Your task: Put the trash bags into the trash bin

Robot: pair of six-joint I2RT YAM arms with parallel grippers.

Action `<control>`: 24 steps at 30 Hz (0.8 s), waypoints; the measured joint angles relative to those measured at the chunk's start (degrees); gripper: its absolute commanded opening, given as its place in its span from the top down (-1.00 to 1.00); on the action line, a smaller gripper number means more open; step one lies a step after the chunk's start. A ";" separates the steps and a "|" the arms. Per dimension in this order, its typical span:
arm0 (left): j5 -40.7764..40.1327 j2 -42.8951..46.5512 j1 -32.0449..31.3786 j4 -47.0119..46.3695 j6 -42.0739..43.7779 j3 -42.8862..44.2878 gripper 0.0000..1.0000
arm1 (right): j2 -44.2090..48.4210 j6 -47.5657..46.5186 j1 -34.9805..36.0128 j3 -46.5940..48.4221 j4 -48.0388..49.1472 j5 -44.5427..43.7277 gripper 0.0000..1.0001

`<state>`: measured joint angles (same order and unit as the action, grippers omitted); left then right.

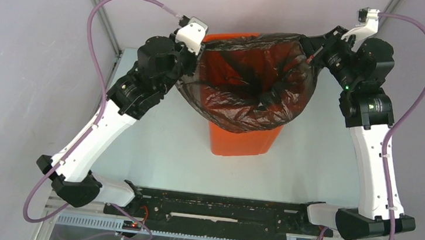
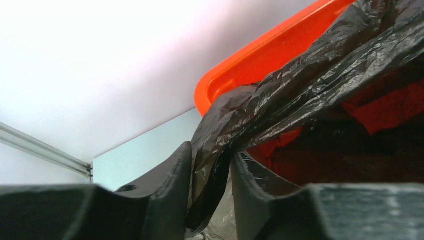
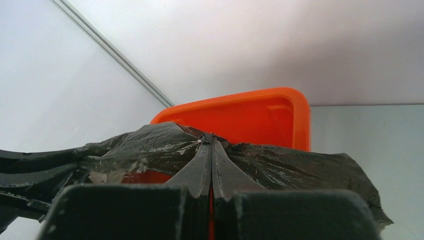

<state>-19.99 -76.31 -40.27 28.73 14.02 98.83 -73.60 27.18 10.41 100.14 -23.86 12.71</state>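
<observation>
A glossy black trash bag (image 1: pixel 248 88) is stretched open above the orange trash bin (image 1: pixel 243 140), its body sagging over the bin's mouth and near side. My left gripper (image 1: pixel 195 56) is shut on the bag's left rim; in the left wrist view a fold of bag (image 2: pixel 215 170) sits between the fingers (image 2: pixel 172 185), with the bin rim (image 2: pixel 250 60) behind. My right gripper (image 1: pixel 313 53) is shut on the bag's right rim; in the right wrist view its fingers (image 3: pixel 200 170) pinch the film (image 3: pixel 150 145) in front of the bin (image 3: pixel 250 117).
The bin stands mid-table on the pale green surface (image 1: pixel 155 144). Grey walls close in at the back and sides, with a metal frame rail (image 1: pixel 100 9) at the back left. The arm bases and a black rail (image 1: pixel 219 209) are at the near edge.
</observation>
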 measured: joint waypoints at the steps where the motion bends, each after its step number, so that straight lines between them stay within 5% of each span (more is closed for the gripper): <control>1: 0.26 0.00 0.35 -0.35 -0.66 0.07 0.47 | 0.00 -0.02 -0.39 -0.13 0.07 0.42 1.00; 10: 6.51 -2.05 5.33 -1.20 -7.26 3.89 0.40 | -3.34 -3.15 -4.66 1.31 2.54 8.20 1.00; 16: 9.31 -9.33 9.25 -3.72 -10.21 9.46 0.61 | -9.27 -3.65 -7.19 1.31 6.54 11.26 1.00; 24: 10.16 -19.21 11.93 -7.06 -15.15 11.87 0.33 | -18.23 -2.56 -8.24 2.27 8.92 12.13 1.00</control>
<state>-9.82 -95.53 -28.34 21.67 -1.13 110.69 -91.83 24.62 2.17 102.41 -14.94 24.84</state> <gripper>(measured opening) 0.313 0.006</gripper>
